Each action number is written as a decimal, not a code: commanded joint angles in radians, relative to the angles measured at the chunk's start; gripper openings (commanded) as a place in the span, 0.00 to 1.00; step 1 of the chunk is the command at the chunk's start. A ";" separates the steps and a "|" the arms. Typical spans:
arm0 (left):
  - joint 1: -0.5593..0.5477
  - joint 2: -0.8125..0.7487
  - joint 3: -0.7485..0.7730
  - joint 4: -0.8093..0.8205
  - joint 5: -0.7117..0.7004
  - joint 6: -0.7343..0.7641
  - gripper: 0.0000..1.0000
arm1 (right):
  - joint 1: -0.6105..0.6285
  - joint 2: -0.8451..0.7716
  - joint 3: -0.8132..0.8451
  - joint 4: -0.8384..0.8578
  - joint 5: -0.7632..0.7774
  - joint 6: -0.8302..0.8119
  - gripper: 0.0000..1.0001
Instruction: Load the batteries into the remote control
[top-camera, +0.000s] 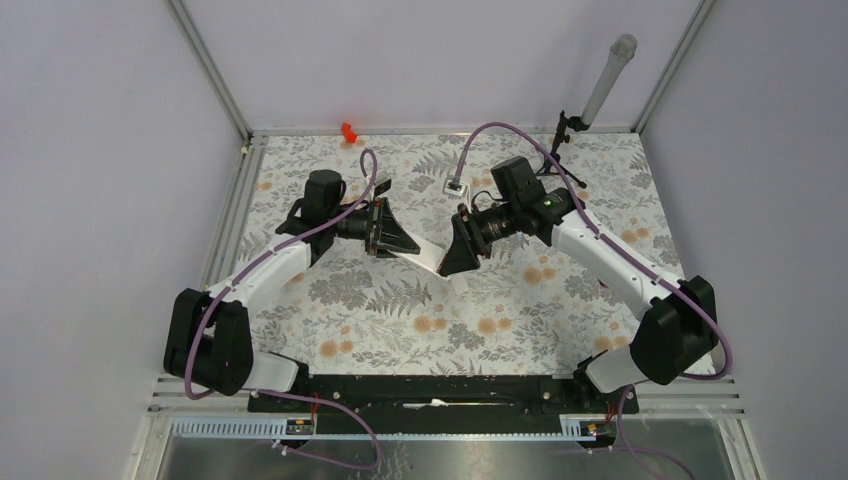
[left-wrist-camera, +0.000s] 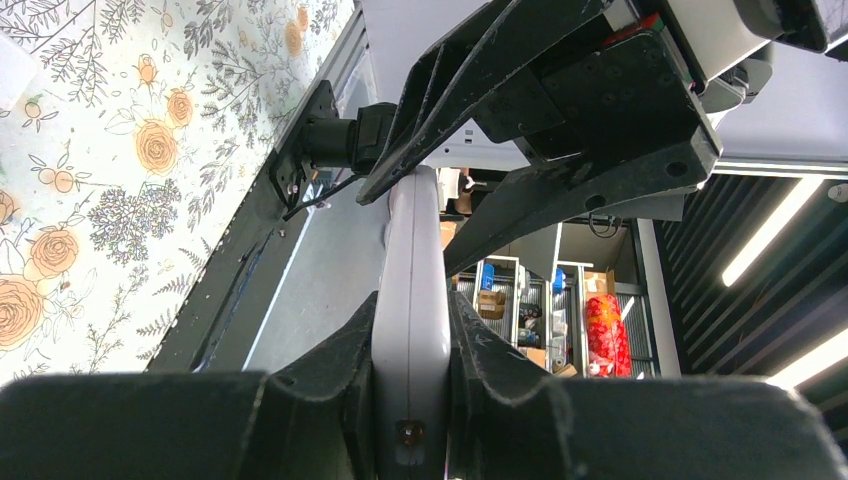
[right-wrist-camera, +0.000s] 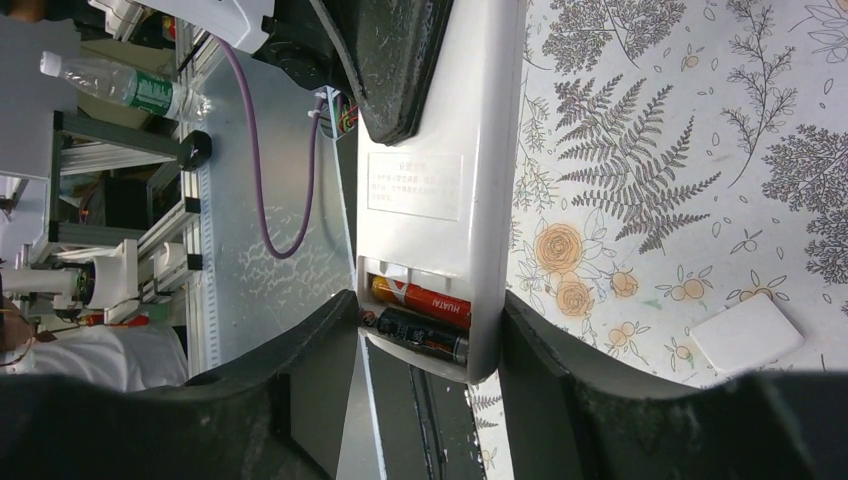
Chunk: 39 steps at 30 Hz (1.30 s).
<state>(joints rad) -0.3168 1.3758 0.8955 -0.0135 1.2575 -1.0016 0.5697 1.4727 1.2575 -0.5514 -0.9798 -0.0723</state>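
The white remote control (top-camera: 428, 257) hangs above the table between my two grippers. My left gripper (top-camera: 405, 243) is shut on one end, with the remote's edge (left-wrist-camera: 410, 290) clamped between the jaws (left-wrist-camera: 410, 335). My right gripper (top-camera: 450, 258) is shut on the other end, its fingers (right-wrist-camera: 300, 350) pressing both sides of the remote (right-wrist-camera: 440, 150). The battery compartment is open and faces the right wrist camera. Two batteries lie side by side in it, one showing red-orange (right-wrist-camera: 420, 300), one showing black (right-wrist-camera: 425, 335). The button face is hidden.
A small white square plate (right-wrist-camera: 748, 333) lies on the floral table beside the remote's end and also shows in the top view (top-camera: 458, 284). A red plastic piece (top-camera: 348, 131) sits at the back edge. A small tripod with a tube (top-camera: 575, 125) stands back right.
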 joint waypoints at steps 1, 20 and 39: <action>0.006 -0.019 0.048 0.032 -0.001 0.011 0.00 | 0.007 0.005 0.031 0.001 -0.029 -0.006 0.48; 0.008 -0.035 0.076 0.015 0.008 0.046 0.00 | -0.001 -0.023 0.050 0.048 0.017 0.061 0.76; 0.130 -0.261 0.076 -0.108 -0.351 0.383 0.00 | -0.093 -0.155 -0.255 0.331 0.751 0.604 0.75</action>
<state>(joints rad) -0.2092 1.1687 0.9344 -0.0616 1.0832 -0.7452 0.4767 1.2499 1.0153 -0.1516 -0.4103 0.4507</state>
